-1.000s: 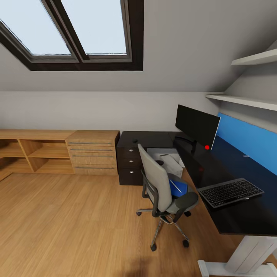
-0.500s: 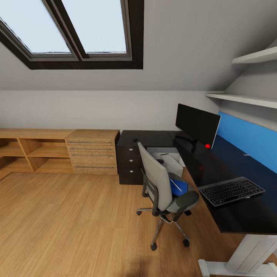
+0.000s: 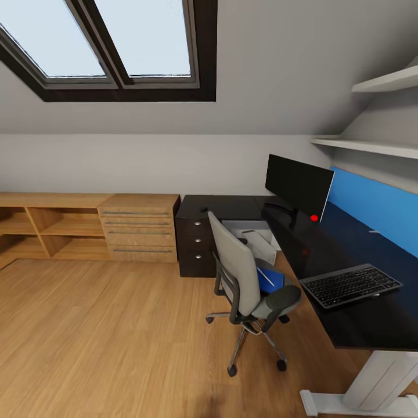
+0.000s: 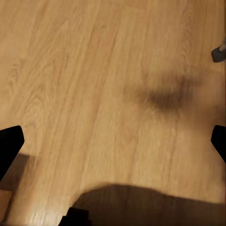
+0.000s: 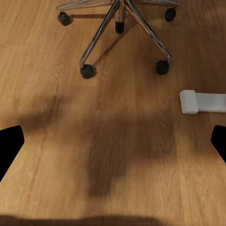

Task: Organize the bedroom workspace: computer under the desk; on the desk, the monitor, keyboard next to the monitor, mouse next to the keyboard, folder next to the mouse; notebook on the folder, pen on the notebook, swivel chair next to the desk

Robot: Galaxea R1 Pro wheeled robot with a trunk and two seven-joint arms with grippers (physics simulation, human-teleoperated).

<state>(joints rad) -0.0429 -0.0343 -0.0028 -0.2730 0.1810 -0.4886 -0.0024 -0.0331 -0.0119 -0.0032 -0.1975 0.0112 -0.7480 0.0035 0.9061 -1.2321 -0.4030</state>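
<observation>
The black-topped desk (image 3: pixel 348 255) runs along the right wall, with the monitor (image 3: pixel 298 186) at its far end and the keyboard (image 3: pixel 350 285) nearer me. A tiny dark mouse (image 3: pixel 204 209) lies on the desk's far wing. The grey swivel chair (image 3: pixel 239 273) stands at the desk, its back towards me. The blue folder (image 3: pixel 270 281) lies on its seat, with a thin white pen (image 3: pixel 265 276) across it. The pale computer (image 3: pixel 258 242) stands under the desk. The notebook is hidden. My left gripper (image 4: pixel 113 146) and right gripper (image 5: pixel 113 146) hang open over bare floor.
The chair's chrome base (image 5: pixel 120 19) and the desk's white foot (image 5: pixel 202 101) lie ahead of my right gripper. Low wooden shelving and a dresser (image 3: pixel 139 229) line the back wall. Black drawers (image 3: pixel 196 244) stand under the desk's far wing. Open plank floor (image 3: pixel 104 337) lies to the left.
The whole head view has shifted slightly, so the camera has moved. The chair, the desk and the things on it have not moved.
</observation>
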